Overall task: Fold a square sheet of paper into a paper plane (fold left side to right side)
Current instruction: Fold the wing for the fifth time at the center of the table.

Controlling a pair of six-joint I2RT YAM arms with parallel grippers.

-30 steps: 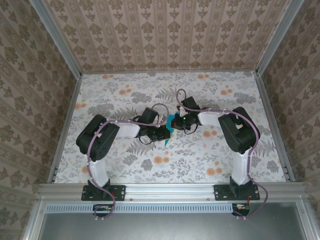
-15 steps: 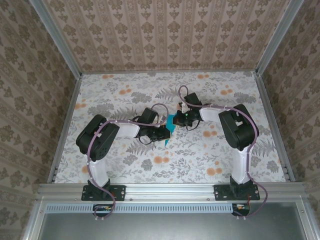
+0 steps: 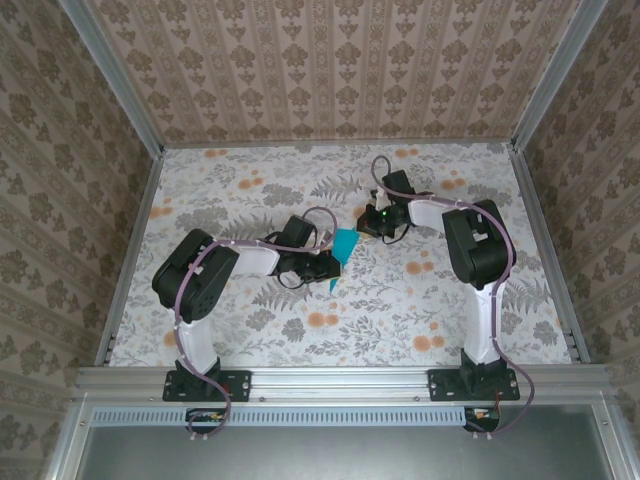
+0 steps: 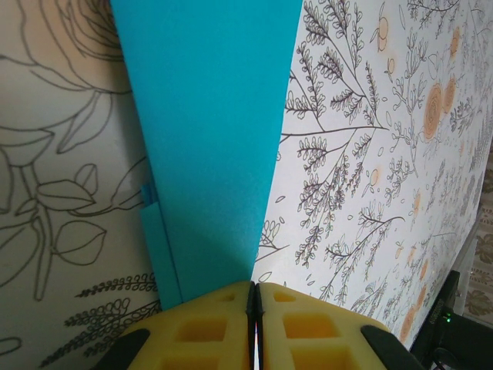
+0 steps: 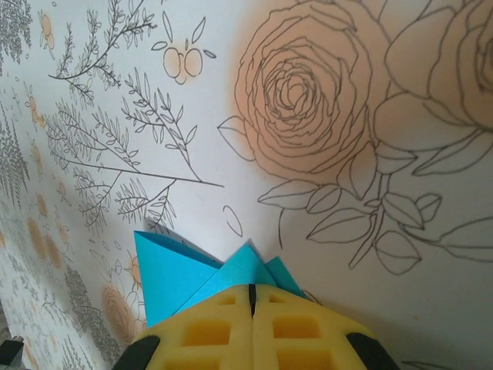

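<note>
The turquoise sheet of paper (image 3: 346, 245) is folded into layers and sits mid-table between the two arms. My left gripper (image 3: 332, 267) is shut on its near corner. In the left wrist view the yellow pads (image 4: 208, 331) meet at the left gripper (image 4: 254, 291), and the paper (image 4: 208, 139) runs away from them as a long folded strip. My right gripper (image 3: 365, 231) is shut at the paper's far right edge. In the right wrist view pointed paper flaps (image 5: 173, 277) stick out from behind the right gripper (image 5: 252, 291); I see no paper in its gap.
The table (image 3: 300, 330) wears a floral cloth. Patterned walls close it in on three sides, and an aluminium rail (image 3: 340, 380) with both arm bases runs along the near edge. Open cloth lies to the left, right and front of the paper.
My right arm has swung back and to the right, away from the left gripper, and more of the paper now shows between them. The left arm has held still.
</note>
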